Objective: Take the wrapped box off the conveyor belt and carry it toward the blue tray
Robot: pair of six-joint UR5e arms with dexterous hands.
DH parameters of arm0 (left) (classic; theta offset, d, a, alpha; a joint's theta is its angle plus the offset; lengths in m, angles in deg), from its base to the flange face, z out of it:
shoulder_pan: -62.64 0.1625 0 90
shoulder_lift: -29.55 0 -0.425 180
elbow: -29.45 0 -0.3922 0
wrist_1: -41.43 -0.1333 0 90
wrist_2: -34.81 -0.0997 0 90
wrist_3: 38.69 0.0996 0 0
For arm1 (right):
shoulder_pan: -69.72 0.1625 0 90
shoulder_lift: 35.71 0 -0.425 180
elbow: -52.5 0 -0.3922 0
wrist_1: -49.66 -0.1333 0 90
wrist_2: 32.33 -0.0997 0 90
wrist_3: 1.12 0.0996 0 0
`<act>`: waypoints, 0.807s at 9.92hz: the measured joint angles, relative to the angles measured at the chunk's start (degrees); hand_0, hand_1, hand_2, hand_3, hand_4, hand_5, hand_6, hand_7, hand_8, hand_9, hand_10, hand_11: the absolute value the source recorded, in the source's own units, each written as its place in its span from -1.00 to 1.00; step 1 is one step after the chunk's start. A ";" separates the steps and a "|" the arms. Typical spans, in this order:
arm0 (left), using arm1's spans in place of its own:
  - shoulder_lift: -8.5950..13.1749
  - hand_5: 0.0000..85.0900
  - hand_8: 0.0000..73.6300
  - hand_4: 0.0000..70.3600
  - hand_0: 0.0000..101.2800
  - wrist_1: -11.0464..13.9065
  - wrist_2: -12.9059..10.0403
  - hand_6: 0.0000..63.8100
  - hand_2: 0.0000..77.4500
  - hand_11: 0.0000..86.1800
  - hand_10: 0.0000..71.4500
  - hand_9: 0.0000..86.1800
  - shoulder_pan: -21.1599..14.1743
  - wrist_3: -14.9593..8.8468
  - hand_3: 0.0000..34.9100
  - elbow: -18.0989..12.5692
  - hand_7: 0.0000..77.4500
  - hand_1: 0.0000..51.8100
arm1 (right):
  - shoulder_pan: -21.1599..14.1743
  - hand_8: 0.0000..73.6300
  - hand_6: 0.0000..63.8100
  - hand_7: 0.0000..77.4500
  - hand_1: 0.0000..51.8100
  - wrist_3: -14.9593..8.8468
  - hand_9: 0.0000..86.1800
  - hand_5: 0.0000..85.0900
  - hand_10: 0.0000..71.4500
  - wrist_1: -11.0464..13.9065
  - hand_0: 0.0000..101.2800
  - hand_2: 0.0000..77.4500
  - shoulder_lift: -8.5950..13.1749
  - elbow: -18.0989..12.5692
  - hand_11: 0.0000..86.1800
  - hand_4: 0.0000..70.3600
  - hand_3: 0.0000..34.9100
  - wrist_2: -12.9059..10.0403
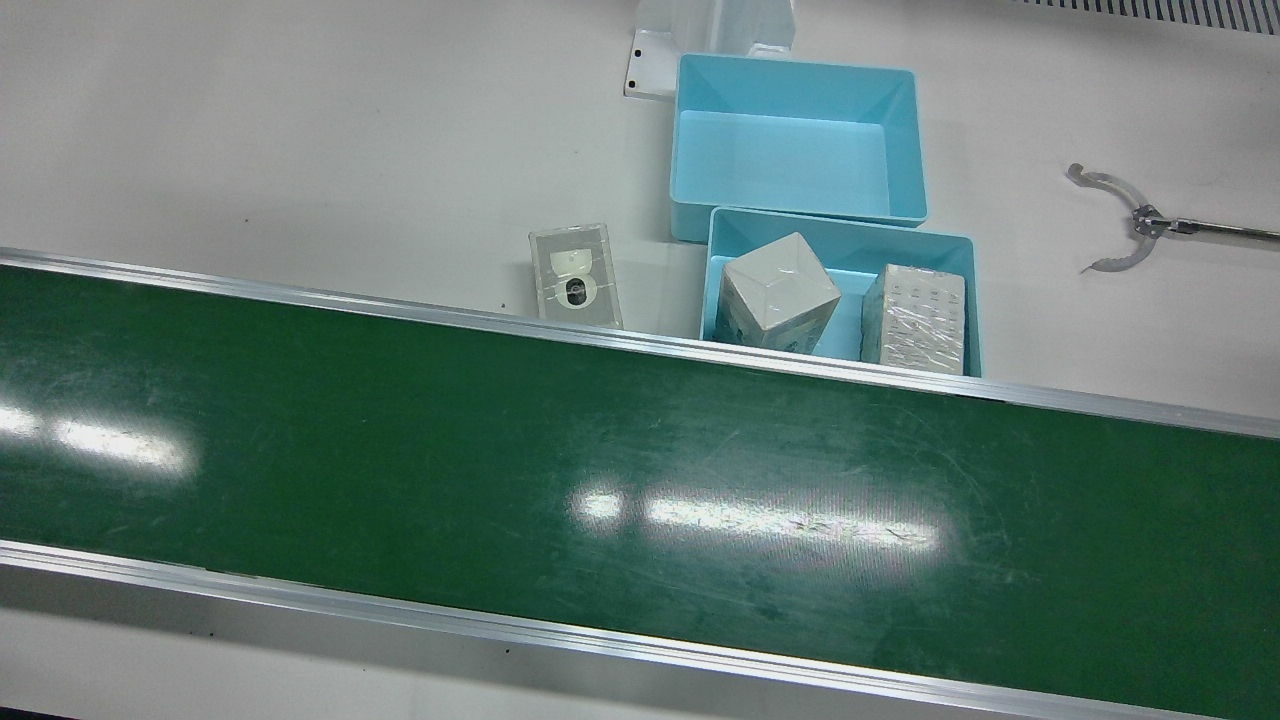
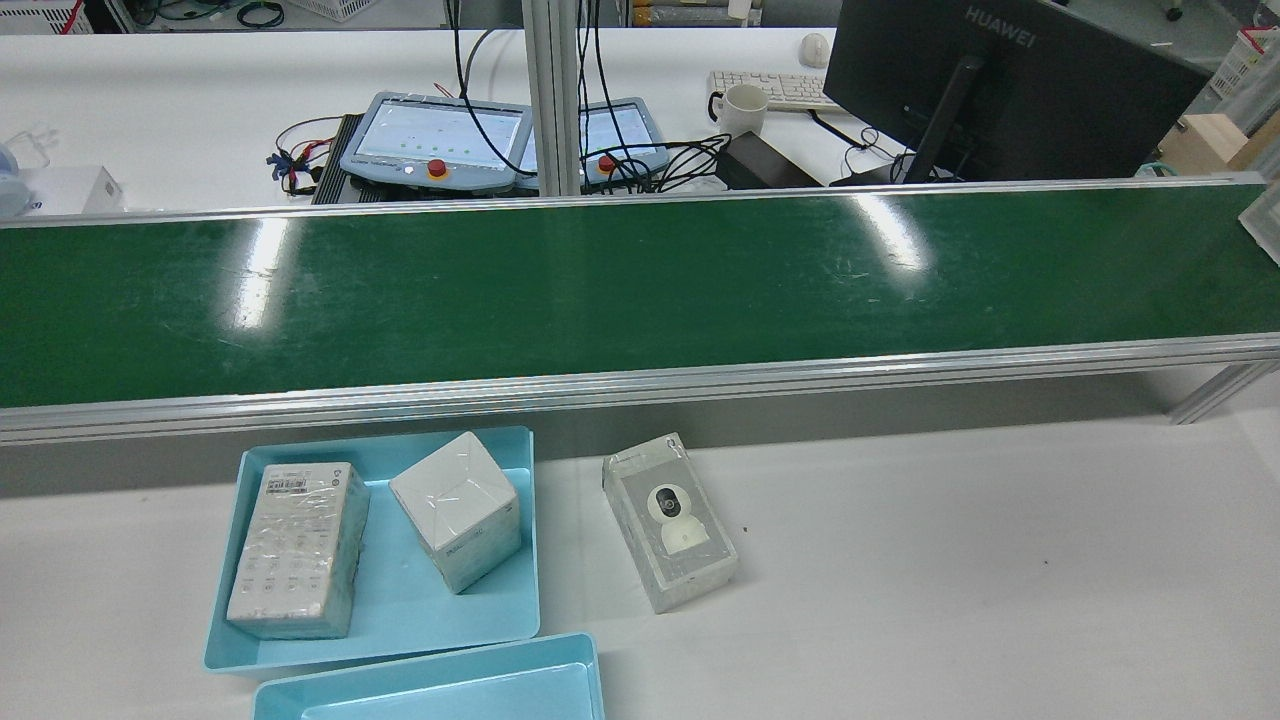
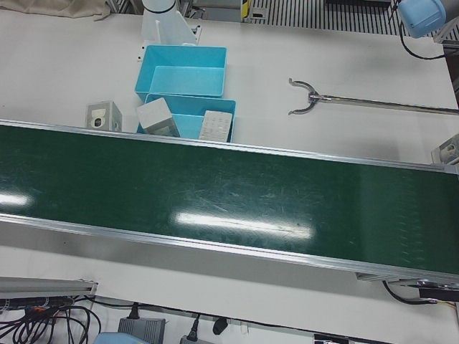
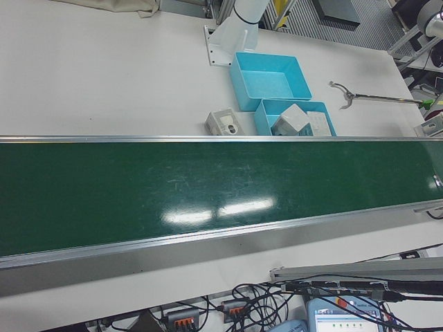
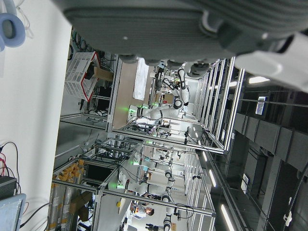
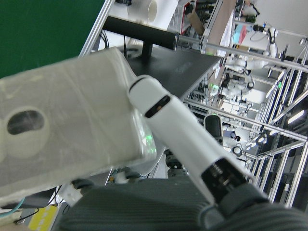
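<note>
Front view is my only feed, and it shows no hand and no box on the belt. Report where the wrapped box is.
Observer: The right hand view shows the right hand holding the wrapped box, with a white finger lying across its side.
Operator: Tell me what is behind the box there.
Observer: The green conveyor belt fills that view's upper left corner, beyond the box.
Operator: Now give me the left hand.
Observer: The left hand shows only along the top edge of its own view, which looks out into the lab. No box is in sight there, and I cannot tell whether the hand is open or shut.
</note>
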 joint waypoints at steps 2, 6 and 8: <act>0.00 -0.97 -1.00 -0.98 -1.00 0.00 0.00 -0.98 -0.99 -1.00 -0.98 -1.00 0.01 0.00 -1.00 -0.01 -0.99 -1.00 | -3.10 -1.00 -1.00 -1.00 0.41 0.34 -0.97 -0.28 -1.00 0.67 0.59 -0.45 -3.15 -8.69 -0.97 -0.69 0.76 -2.39; 0.00 -0.97 -1.00 -0.98 -1.00 0.00 0.00 -0.98 -0.99 -1.00 -0.98 -1.00 0.00 0.00 -1.00 0.00 -0.99 -1.00 | 10.62 -1.00 -1.00 -1.00 0.39 -3.29 -0.97 -0.63 -1.00 1.04 0.59 -0.63 -8.26 -19.43 -0.99 -1.00 0.76 5.54; 0.00 -0.99 -0.99 -0.98 -1.00 0.00 0.00 -0.98 -0.99 -1.00 -0.98 -1.00 0.00 0.00 -1.00 0.00 -0.99 -1.00 | 14.15 -1.00 -1.00 -1.00 0.24 -6.77 -0.97 -0.69 -1.00 0.09 0.43 -0.61 -8.51 -20.56 -0.99 -1.00 0.76 8.76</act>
